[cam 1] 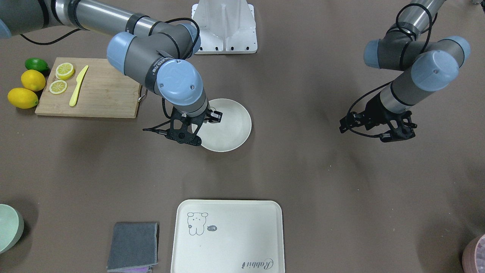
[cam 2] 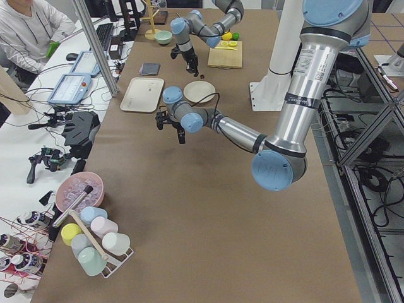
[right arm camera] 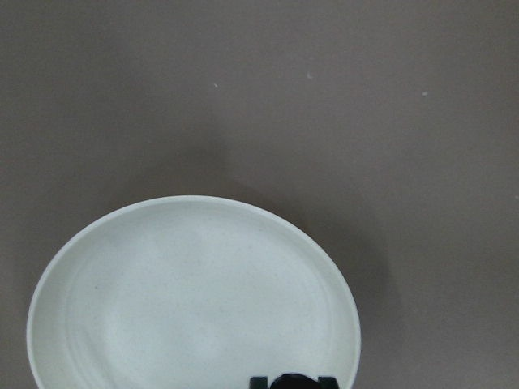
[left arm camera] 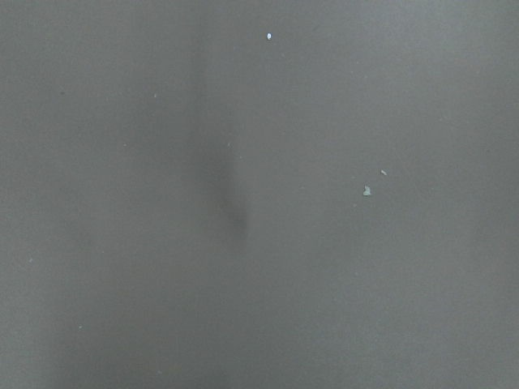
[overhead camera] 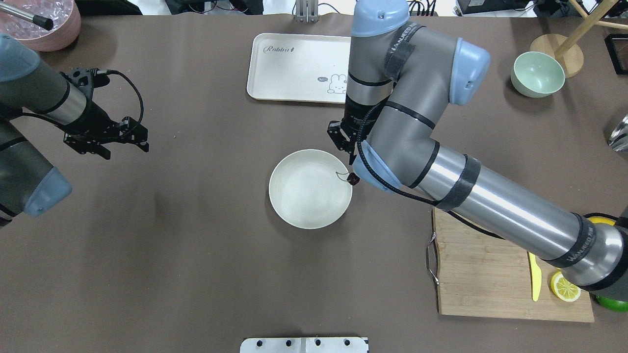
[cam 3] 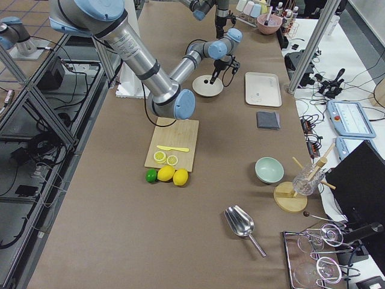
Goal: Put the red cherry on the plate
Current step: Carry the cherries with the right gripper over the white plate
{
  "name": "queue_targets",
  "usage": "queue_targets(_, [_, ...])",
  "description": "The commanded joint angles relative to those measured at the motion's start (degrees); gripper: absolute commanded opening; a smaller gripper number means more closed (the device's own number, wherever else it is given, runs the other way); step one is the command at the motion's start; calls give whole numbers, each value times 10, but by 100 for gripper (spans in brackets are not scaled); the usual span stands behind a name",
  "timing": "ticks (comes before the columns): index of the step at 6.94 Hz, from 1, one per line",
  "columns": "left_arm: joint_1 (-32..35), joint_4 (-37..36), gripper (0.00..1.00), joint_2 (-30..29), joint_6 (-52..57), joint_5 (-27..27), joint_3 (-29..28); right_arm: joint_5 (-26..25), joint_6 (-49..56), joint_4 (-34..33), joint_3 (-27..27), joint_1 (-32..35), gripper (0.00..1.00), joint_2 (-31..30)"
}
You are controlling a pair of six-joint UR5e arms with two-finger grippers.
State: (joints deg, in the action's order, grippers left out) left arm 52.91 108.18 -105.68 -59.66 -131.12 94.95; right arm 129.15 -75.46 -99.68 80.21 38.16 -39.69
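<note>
The red cherry [overhead camera: 353, 179] hangs at the right rim of the plate [overhead camera: 304, 191], its pale stem reaching in over the dish. My right gripper [cam 1: 189, 138] points down at that rim and looks shut on the cherry. In the right wrist view its dark tips [right arm camera: 292, 381] only just show at the bottom edge, over the plate [right arm camera: 195, 300]. In the overhead view the arm's elbow hides only part of the fingers. My left gripper [overhead camera: 125, 147] hovers open over bare table far to the left. It holds nothing, and its wrist view shows only tabletop.
A cream tray [overhead camera: 294, 68] with a drawing lies beyond the plate. A wooden cutting board [cam 1: 94, 91] carries lemon slices and a yellow knife [cam 1: 78, 85], with lemons [cam 1: 28, 89] and a lime beside it. A green bowl [overhead camera: 537, 73], a grey cloth [cam 1: 132, 246] and a pink bowl [overhead camera: 39, 24] stand near the edges.
</note>
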Motion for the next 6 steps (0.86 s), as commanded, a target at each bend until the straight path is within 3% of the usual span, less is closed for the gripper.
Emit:
queue_targets(1, [0, 0, 98, -1, -1, 0, 0, -49, -59, 56, -14, -23, 99, -5])
queue_targets(3, [0, 0, 98, -1, 0, 0, 0, -44, -52, 55, -9, -14, 100, -7])
queue_targets(5, [2, 0, 98, -1, 1, -1, 0, -8, 1, 35, 51, 37, 100, -71])
queue_targets(6, [3, 0, 98, -1, 1, -1, 0, 1, 78, -18, 95, 65, 100, -101])
